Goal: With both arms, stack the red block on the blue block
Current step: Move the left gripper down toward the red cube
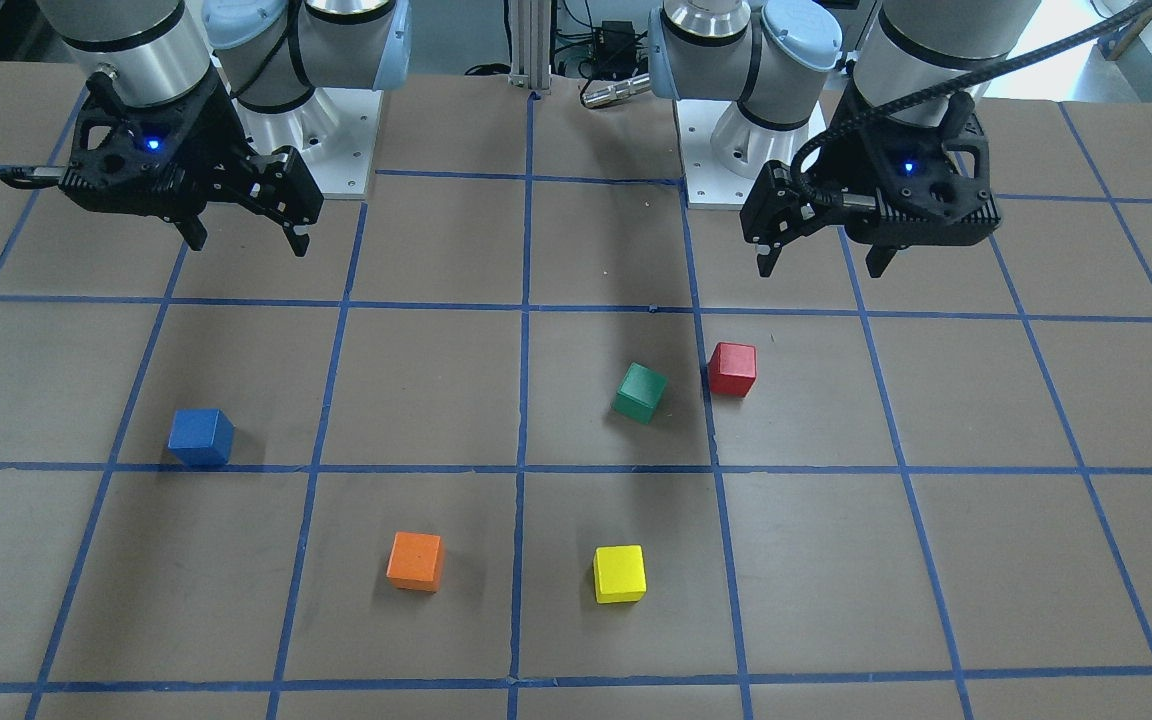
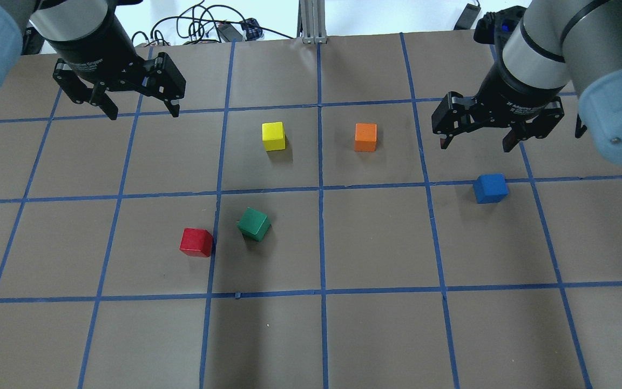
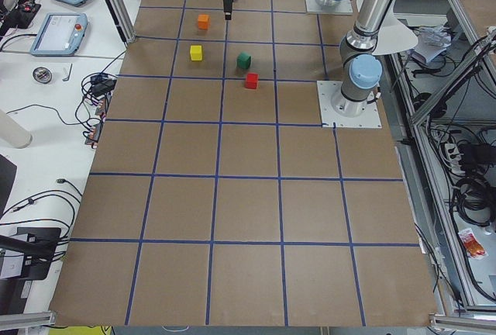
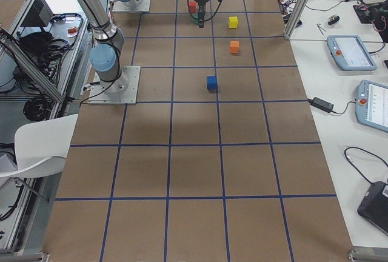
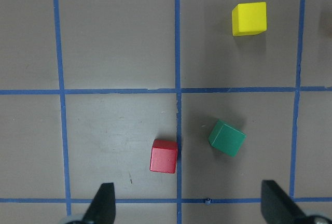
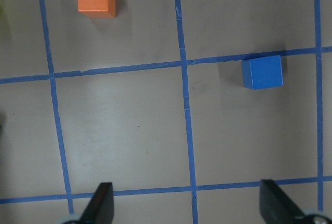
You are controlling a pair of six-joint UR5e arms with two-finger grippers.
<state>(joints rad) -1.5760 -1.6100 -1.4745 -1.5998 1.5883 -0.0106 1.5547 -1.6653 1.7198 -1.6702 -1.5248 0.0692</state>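
Observation:
The red block (image 2: pixel 196 242) lies on the brown table, left of centre in the overhead view, close beside a green cube. It also shows in the left wrist view (image 5: pixel 164 156) and the front view (image 1: pixel 732 369). The blue block (image 2: pixel 490 188) lies alone on the right side; it also shows in the right wrist view (image 6: pixel 263 72) and the front view (image 1: pixel 201 437). My left gripper (image 2: pixel 143 113) hangs open and empty above the table, roughly over the red block. My right gripper (image 2: pixel 475 145) hangs open and empty above the table, just short of the blue block.
A green cube (image 2: pixel 254 223) sits tilted just right of the red block. A yellow cube (image 2: pixel 274 135) and an orange cube (image 2: pixel 365 136) lie at the far middle. Blue tape lines grid the table (image 2: pixel 322 335). The arm bases (image 1: pixel 321 150) stand at the robot's edge.

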